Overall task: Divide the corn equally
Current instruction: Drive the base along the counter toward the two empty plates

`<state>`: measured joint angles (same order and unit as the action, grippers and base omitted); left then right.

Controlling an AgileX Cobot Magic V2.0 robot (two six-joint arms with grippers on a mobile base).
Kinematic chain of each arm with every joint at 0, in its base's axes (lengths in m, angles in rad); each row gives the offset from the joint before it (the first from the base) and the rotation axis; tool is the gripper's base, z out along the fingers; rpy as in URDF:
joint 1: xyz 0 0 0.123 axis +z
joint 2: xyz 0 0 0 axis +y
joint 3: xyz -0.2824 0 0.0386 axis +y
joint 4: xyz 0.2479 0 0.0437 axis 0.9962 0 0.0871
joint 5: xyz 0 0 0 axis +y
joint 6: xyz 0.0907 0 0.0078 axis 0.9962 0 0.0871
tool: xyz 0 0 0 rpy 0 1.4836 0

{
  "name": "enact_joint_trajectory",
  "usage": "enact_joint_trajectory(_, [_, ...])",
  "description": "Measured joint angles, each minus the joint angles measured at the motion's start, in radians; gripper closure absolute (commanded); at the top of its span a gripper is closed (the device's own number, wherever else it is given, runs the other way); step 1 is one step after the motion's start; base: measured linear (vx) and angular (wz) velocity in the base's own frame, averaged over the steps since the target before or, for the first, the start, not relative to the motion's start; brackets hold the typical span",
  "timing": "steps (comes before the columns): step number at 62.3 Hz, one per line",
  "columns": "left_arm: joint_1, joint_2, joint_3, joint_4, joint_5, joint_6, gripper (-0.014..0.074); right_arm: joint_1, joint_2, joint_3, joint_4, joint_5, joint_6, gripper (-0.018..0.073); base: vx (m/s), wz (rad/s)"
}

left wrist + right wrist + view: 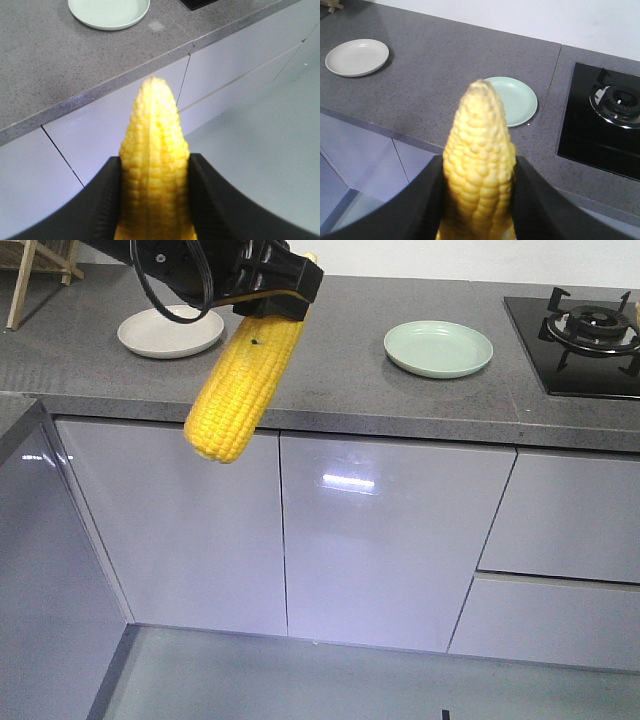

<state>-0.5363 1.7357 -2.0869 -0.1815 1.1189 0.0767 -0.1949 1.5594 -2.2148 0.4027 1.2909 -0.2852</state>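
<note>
The left gripper (268,310) is matte black, fingers (106,205) ribbed inside; a black cable (146,292) loops behind it; right gripper (479,167) likewise black.

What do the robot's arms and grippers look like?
The left gripper and right gripper each have broad, matte black jaws curving inward; the left ones show ribbed inner faces. In the front view an arm is black and blocky, with a black cable looping beside it.

Open stretch of counter (330,370) between white plate (170,332) and green plate (438,348); raised stove burner (590,325) at far right.
</note>
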Motion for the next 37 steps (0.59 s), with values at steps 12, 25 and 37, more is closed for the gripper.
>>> enact_joint_trajectory(12, [0.0, 0.0, 0.0, 0.0, 0.0, 0.0, 0.0603, 0.0, 0.0, 0.0, 0.0, 0.0, 0.0, 0.0564, 0.08, -0.06])
enact_joint_trajectory(25, [0.0, 0.0, -0.001, 0.0, 0.0, 0.0, 0.0603, 0.0, 0.0, 0.0, 0.0, 0.0, 0.0, 0.0564, 0.09, -0.09])
enact_joint_trajectory(37, [0.0, 0.0, -0.001, 0.0, 0.0, 0.0, 0.0603, 0.0, 0.0, 0.0, 0.0, 0.0, 0.0, 0.0564, 0.09, -0.08])
